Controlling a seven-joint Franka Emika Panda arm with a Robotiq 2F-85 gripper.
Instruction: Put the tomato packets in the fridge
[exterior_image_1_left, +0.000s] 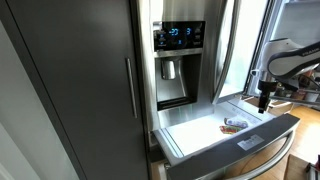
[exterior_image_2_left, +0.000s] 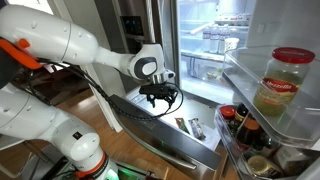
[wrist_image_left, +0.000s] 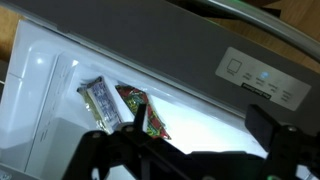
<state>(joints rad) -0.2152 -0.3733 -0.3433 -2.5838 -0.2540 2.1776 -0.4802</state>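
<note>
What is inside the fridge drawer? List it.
The drawer holds a silvery packet and a reddish packet beside it, on its white floor. In the wrist view the claw covers the drawer's near part; what lies there cannot be seen.

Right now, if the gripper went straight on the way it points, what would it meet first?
Probably the white drawer floor, just beside the packets; the gripper might clip the red one. Depth is unclear.

light: fridge (exterior_image_2_left: 215, 30) interior bright, blown out | drawer (exterior_image_1_left: 196, 128) glare | wrist view soft, foreground dark
</note>
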